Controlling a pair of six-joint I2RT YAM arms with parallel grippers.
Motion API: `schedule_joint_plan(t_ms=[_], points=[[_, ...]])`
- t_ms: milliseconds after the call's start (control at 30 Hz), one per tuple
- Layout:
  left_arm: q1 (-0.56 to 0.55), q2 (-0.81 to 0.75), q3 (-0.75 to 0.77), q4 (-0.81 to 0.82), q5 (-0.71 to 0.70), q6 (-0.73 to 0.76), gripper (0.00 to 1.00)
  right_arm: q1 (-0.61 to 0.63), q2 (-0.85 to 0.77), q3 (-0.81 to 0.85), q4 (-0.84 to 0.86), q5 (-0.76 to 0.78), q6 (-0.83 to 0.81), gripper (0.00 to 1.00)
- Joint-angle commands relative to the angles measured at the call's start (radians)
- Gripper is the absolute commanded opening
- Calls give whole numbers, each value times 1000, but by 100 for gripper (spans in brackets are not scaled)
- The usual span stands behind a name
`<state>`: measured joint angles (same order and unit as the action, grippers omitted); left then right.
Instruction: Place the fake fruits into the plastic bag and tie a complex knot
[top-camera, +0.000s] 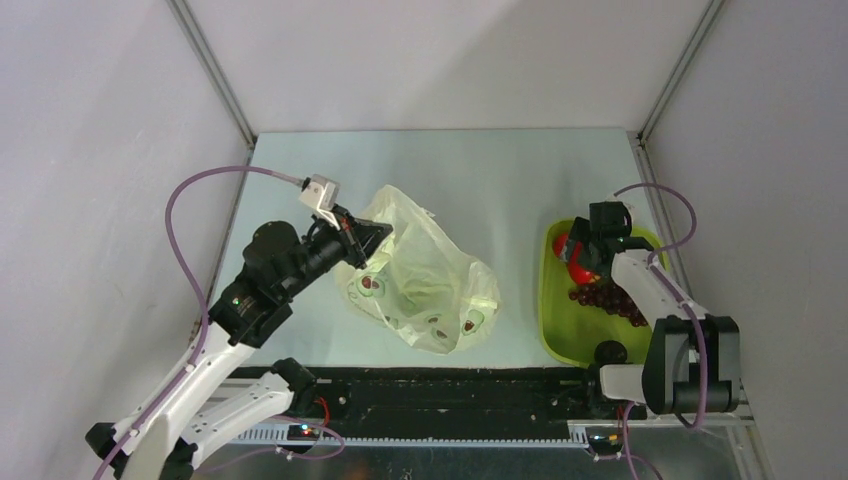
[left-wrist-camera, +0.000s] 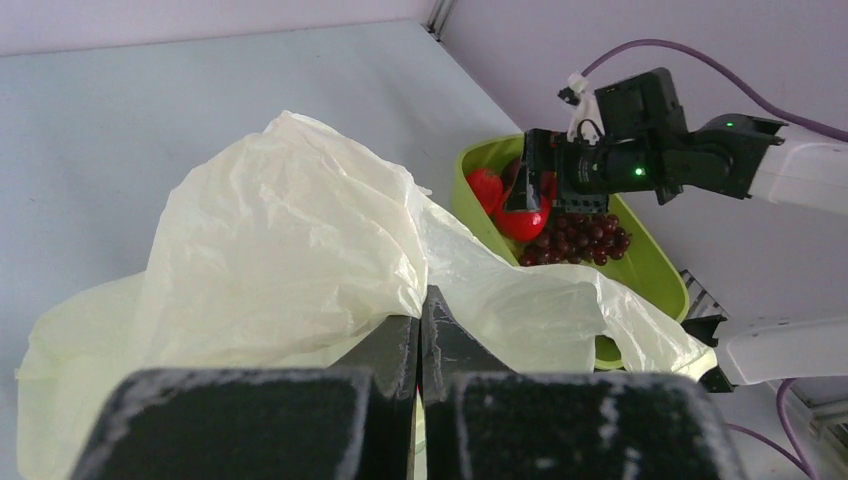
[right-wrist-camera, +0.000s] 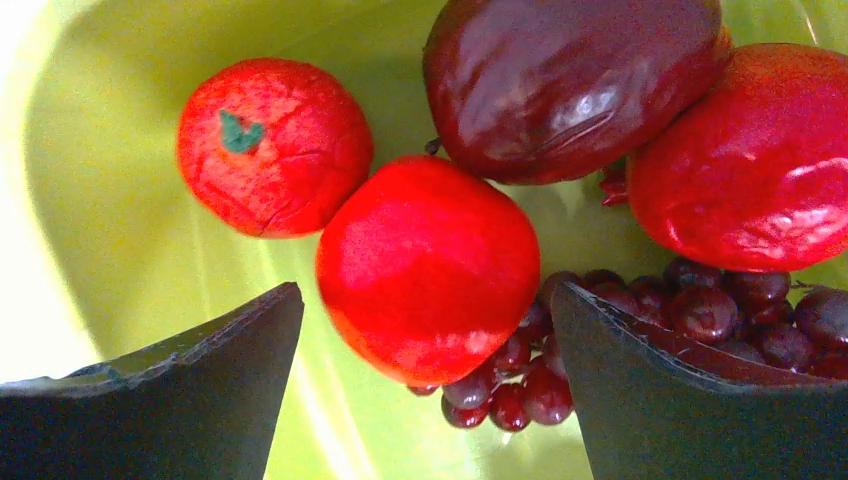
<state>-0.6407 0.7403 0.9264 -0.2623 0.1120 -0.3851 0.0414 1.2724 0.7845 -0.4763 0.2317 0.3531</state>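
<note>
Hovering right tool (right-wrist-camera: 425, 290), jaws wide, straddles red fruit (right-wrist-camera: 428, 268) in green tray (right-wrist-camera: 120, 250) w/ other fruits (right-wrist-camera: 570, 90); nothing held. Fruit light, hard, glossy, prob slippery: grip across middle. Left tool (left-wrist-camera: 420, 300) clamped on plastic bag (left-wrist-camera: 280, 230) rim, mid desk (top-camera: 480, 170); film thin, floppy.

A pale blue-grey surface (top-camera: 480, 165) fills the middle, matte and evenly lit, with only soft shadows; plain white panels close it in on three sides, a back wall (top-camera: 440, 60), a left wall (top-camera: 90, 150) and a right wall (top-camera: 780, 130); slim metal posts (top-camera: 213, 70) run up the two far corners; a black rail (top-camera: 450, 392) lies along the near edge; nearer than that, dull grey metal (top-camera: 450, 455).
</note>
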Motion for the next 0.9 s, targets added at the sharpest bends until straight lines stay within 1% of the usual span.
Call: schedule_joint_plan(t_ms=[0, 67, 167, 333, 400, 433, 467, 500, 600, 667, 867], points=[[14, -7, -5, 37, 22, -14, 0, -7, 60, 7, 48, 44, -51, 100], [17, -5, -6, 35, 23, -14, 0, -8, 83, 7, 56, 46, -76, 99], [23, -2, -8, 44, 35, -21, 0, -4, 103, 7, 82, 1, -99, 99], [30, 14, -10, 45, 48, -30, 0, 6, 122, 9, 106, -8, -95, 99], [30, 18, -9, 44, 55, -31, 0, 6, 128, 8, 105, 7, -89, 95], [30, 19, -9, 47, 58, -33, 0, 6, 127, 7, 102, 17, -88, 90], [30, 19, -9, 49, 64, -33, 0, 6, 125, 7, 101, 20, -85, 88], [31, 19, -10, 50, 67, -34, 0, 6, 124, 7, 99, 24, -84, 82], [31, 17, -11, 50, 69, -33, 0, 5, 104, 7, 91, 29, -81, 73], [33, 13, -11, 52, 69, -32, 0, 6, 88, 7, 79, 31, -76, 66], [37, 8, -9, 45, 43, -16, 0, 9, 7, 7, 8, 38, -34, 56]])
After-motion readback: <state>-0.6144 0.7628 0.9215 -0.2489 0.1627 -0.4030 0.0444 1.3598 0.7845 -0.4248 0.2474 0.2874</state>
